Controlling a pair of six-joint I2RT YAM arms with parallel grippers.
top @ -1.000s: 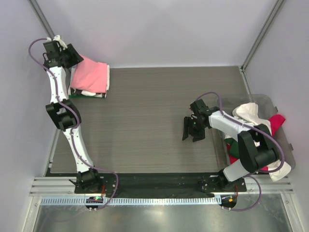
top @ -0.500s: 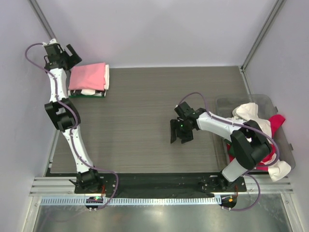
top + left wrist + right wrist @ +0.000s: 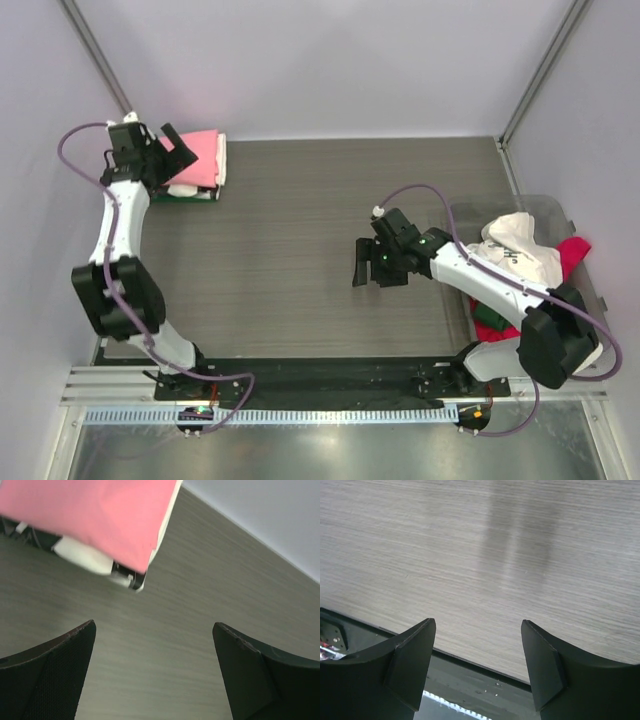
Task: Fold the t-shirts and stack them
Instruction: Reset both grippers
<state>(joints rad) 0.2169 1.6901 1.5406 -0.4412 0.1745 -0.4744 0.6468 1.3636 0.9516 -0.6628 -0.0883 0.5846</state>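
A stack of folded t-shirts sits at the table's back left, with the salmon-pink tee [image 3: 203,158] on top and white and dark green layers under it. In the left wrist view the pink tee [image 3: 95,515] fills the upper left. My left gripper [image 3: 180,148] is open and empty, over the stack's left part. My left gripper's fingers [image 3: 55,675] show bare table between them. My right gripper [image 3: 372,266] is open and empty above the table's middle right. A bin [image 3: 590,290] at the right holds a white tee [image 3: 520,245], a red one [image 3: 573,252] and a dark green one [image 3: 490,315].
The grey wood-grain table [image 3: 300,240] is bordered by walls at the back and sides. A black base rail [image 3: 330,375] runs along the near edge and shows in the right wrist view [image 3: 470,680].
My left arm has swung down and right, from beyond the stack's left corner to over the stack. My right gripper has risen above the table's middle right, opening wider.
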